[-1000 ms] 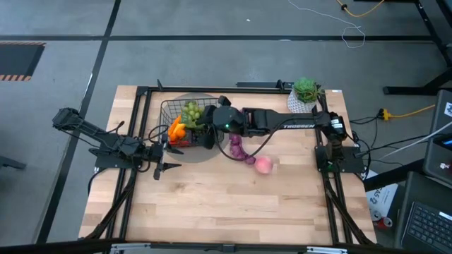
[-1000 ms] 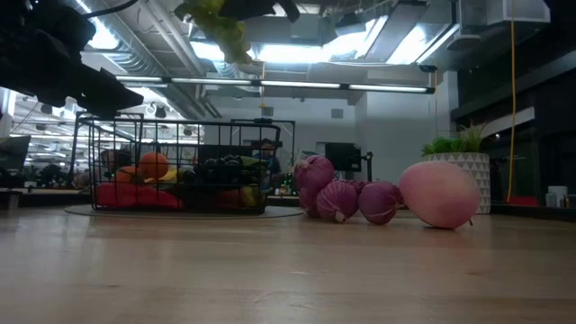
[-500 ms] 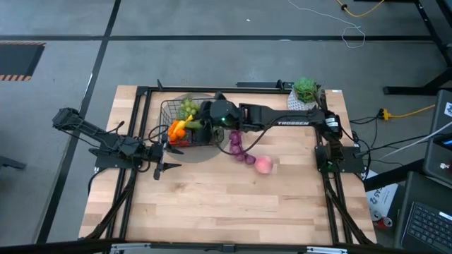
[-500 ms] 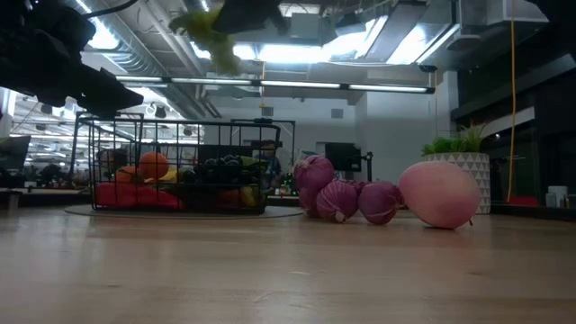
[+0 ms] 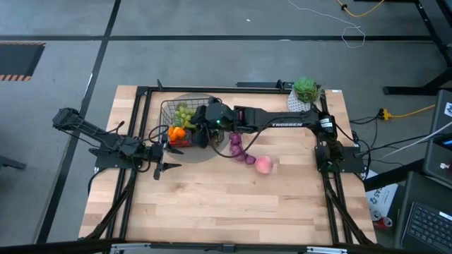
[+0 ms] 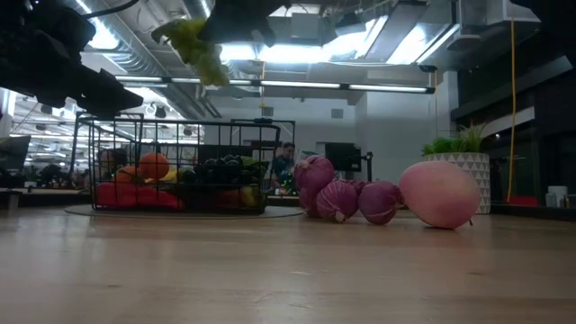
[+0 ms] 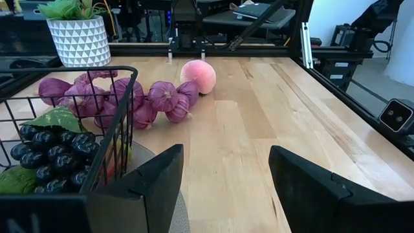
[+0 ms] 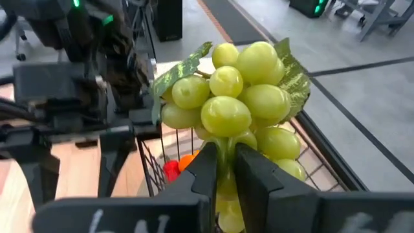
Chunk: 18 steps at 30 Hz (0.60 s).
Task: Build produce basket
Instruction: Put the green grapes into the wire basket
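The black wire basket (image 5: 185, 125) stands left of the table's middle, holding orange pieces, red chillies and dark grapes (image 7: 48, 150). My right gripper (image 8: 224, 169) is shut on a bunch of green grapes (image 8: 242, 97), high above the basket (image 6: 180, 166); the bunch also shows in the high view (image 5: 183, 113) and the low view (image 6: 193, 47). The purple string of bulbs (image 5: 239, 149) and the pink peach (image 5: 263, 165) lie on the table right of the basket. My left gripper (image 7: 223, 178) is open and empty beside the basket's near left corner. My right gripper pinches the green grape bunch between its two fingers at the end away from its stem, the grapes bulging out beyond the fingertips. The bunch is lifted clear, over the basket. The fingers reach from the table's right side.
A white pot with a green plant (image 5: 304, 94) stands at the far right of the table. The bulbs (image 6: 346, 196) and peach (image 6: 439, 193) lie between basket and right arm base. The near half of the wooden table (image 5: 212, 204) is bare.
My right gripper has carried the green grapes toward the table's left edge, only a little, still over the basket's middle, staying high and shut on them. The left arm has kept still.
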Available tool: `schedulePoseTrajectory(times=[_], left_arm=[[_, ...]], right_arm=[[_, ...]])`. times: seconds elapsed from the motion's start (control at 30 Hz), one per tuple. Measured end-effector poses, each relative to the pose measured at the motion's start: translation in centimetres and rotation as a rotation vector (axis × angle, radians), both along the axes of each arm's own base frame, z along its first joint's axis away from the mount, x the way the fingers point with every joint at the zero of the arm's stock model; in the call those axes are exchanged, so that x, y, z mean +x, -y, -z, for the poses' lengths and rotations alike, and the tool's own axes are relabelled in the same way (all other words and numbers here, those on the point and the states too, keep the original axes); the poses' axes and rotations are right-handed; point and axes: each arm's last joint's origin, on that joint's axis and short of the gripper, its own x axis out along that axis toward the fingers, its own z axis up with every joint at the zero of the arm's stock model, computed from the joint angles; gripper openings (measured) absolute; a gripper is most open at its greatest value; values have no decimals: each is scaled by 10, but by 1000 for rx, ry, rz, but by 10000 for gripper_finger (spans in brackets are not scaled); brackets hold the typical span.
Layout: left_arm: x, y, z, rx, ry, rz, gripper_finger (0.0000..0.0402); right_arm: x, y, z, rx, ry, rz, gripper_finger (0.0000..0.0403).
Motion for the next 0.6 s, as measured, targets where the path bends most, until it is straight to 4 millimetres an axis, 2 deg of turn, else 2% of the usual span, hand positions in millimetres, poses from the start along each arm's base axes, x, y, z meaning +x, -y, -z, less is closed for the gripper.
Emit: schedulePoseTrajectory(times=[0.23, 0.4, 0.6], left_arm=[[0, 0, 0, 0, 0, 0, 225], [0, 0, 0, 0, 0, 0, 225], [0, 0, 0, 0, 0, 0, 225]], right_arm=[[3, 0, -6, -2, 64, -4, 42], [3, -3, -5, 16, 60, -96, 42], [3, -3, -5, -48, 42, -139, 42]])
